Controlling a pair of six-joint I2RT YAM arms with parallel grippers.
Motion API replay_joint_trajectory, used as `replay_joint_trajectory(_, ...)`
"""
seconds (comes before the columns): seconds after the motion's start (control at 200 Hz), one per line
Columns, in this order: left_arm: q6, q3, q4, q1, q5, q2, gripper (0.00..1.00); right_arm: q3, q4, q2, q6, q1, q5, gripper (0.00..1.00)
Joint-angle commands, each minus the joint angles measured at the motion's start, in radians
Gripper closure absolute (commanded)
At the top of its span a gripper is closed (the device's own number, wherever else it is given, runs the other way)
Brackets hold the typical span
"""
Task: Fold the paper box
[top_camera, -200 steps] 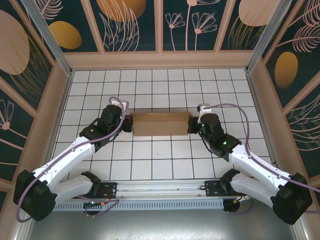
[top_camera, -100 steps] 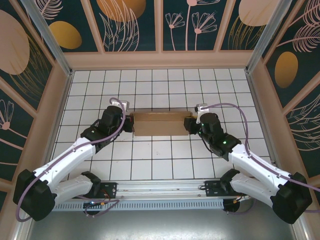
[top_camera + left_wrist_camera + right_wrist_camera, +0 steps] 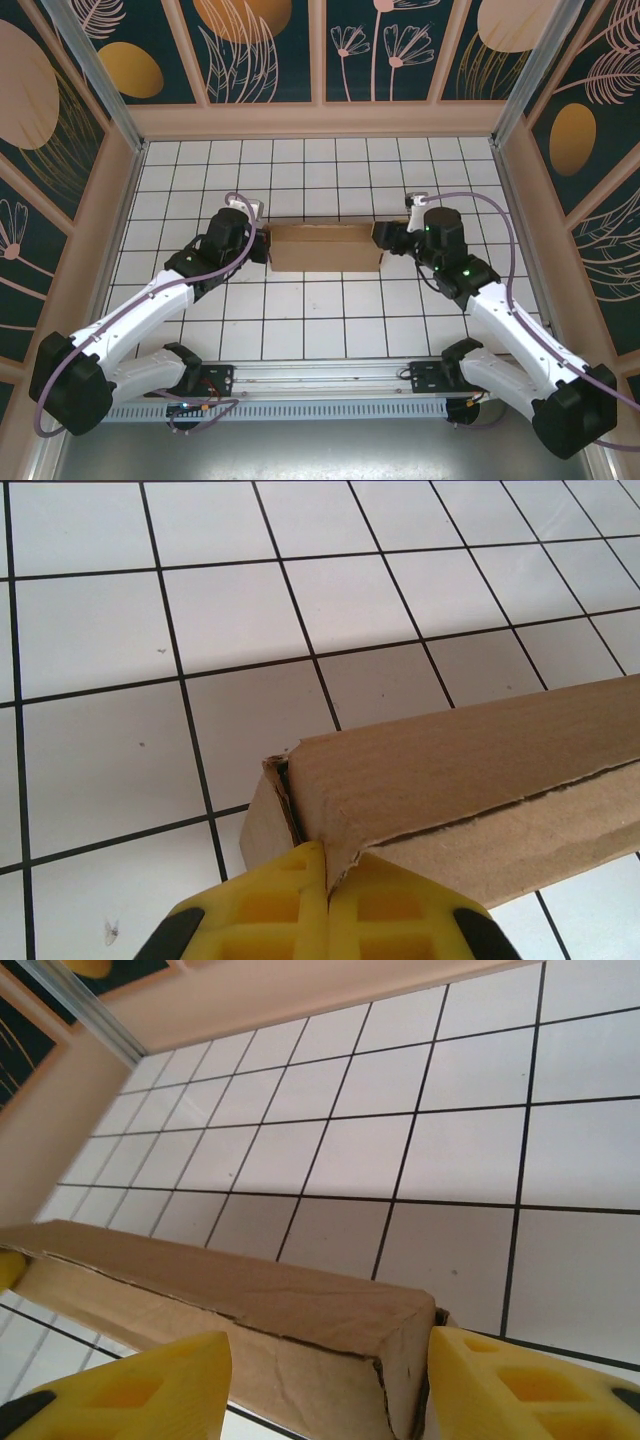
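Bracing the box (image 3: 325, 247) on the counter (image 3: 300, 320), you have the left end effector (image 3: 327, 860) closed and pinching the cardboard at its left end, while the right end effector (image 3: 327, 1338) stands open astride its right end, ready to pinch.

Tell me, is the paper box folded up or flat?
Folded up. The paper box stands as a brown block with a top and side walls, not a flat sheet.

A robotics lab test cell: a white table (image 3: 300, 330) ruled in a black grid, walled by dark teal panels (image 3: 400, 45) with plant drawings, aluminium posts (image 3: 92, 70) at its far corners, a metal mounting rail (image 3: 320, 376) along its near edge.
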Motion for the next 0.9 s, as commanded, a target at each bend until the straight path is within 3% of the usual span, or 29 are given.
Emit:
replay_joint_trajectory(0.0, 0.019, -0.019, -0.165, -0.012, 0.046, 0.036, 1.00, 0.039, 0.053, 0.007, 0.070, -0.016, -0.111, 0.46)
replay_joint_trajectory(0.3, 0.024, -0.006, -0.173, -0.012, 0.039, 0.041, 1.00, 0.092, -0.009, 0.105, 0.159, -0.029, 0.039, 0.58)
replay_joint_trajectory(0.576, 0.009, -0.023, -0.157, -0.012, 0.053, 0.025, 1.00, 0.039, 0.007, 0.150, 0.144, -0.028, 0.043, 0.64)
replay_joint_trajectory(0.896, -0.036, 0.006, -0.141, -0.012, 0.137, -0.033, 0.66, -0.057, 0.026, 0.128, 0.161, -0.024, 0.049, 0.68)
